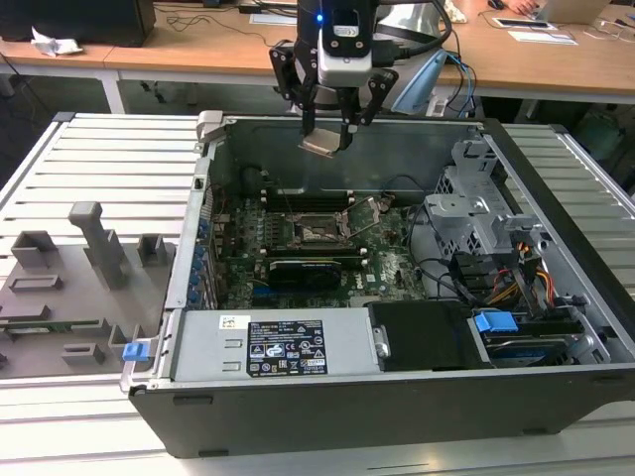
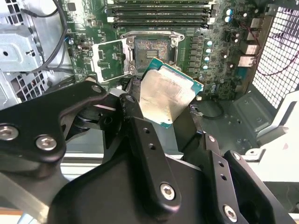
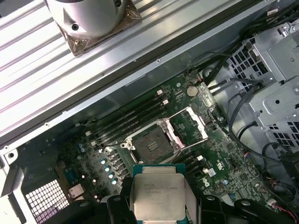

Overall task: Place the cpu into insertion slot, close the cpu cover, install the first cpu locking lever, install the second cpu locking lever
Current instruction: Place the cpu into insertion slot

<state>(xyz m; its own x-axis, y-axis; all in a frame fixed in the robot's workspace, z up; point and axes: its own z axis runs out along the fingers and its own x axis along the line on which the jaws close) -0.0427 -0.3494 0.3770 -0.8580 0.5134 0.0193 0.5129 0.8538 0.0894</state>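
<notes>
My gripper [image 1: 327, 134] hangs above the open computer case, shut on the cpu [image 1: 324, 143], a flat silver-grey square chip held tilted between the black fingers. Both wrist views show the cpu [image 2: 166, 95] [image 3: 158, 196] clamped at its two sides. Well below it on the green motherboard [image 1: 387, 268] lies the insertion slot [image 1: 316, 230] [image 2: 152, 49] [image 3: 150, 144], its dark square bare. Beside the slot, the silvery cpu cover [image 2: 110, 58] [image 3: 189, 123] is swung open on its hinge. The cpu is apart from the slot, high over the case's far wall.
Long black memory slots [image 1: 308, 198] run behind the slot, and a black card with a green stripe [image 1: 303, 270] lies in front of it. A grey power supply [image 1: 268, 347] fills the near side. A metal drive cage [image 1: 476, 213] and cables stand at the exterior view's right.
</notes>
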